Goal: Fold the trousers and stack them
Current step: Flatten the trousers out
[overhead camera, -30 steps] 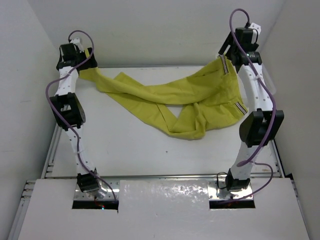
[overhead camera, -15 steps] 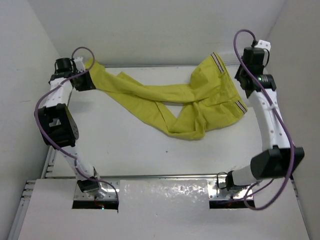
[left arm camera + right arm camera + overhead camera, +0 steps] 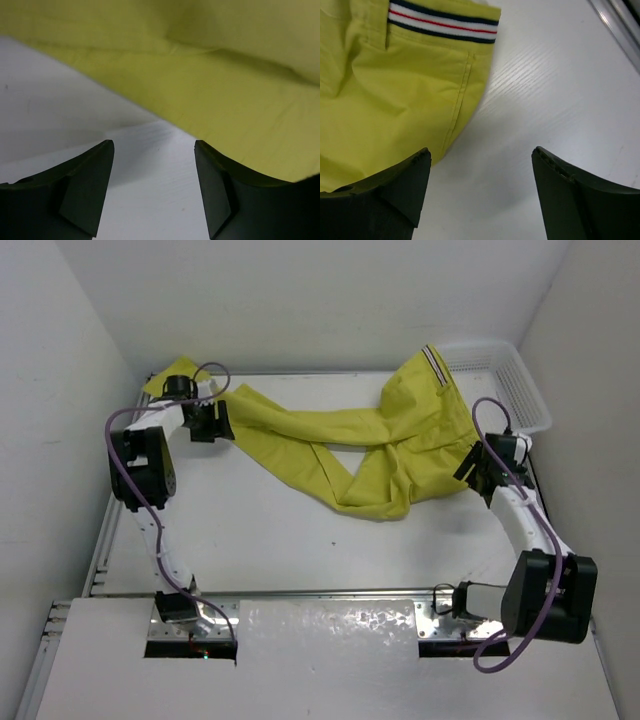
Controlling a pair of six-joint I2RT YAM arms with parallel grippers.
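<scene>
Trousers (image 3: 390,435) seemingly released, left fingers (image 3: 85,190) and right fingers (image 3: 385,195) lowered

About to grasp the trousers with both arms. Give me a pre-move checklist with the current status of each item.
1. Left pincer empty, jaws apart: ok.
2. Right pincer empty, jaws apart: ok.
3. Trousers spread flat: not ok, the legs cross and bunch mid-table.
4. Striped waistband trim in the right wrist view: ok.
5. Cloth ahead of Left pincer: ok, a leg lies just beyond its tips.
6. Both leg hems found: cannot tell for the leg doubled back mid-table.
</scene>
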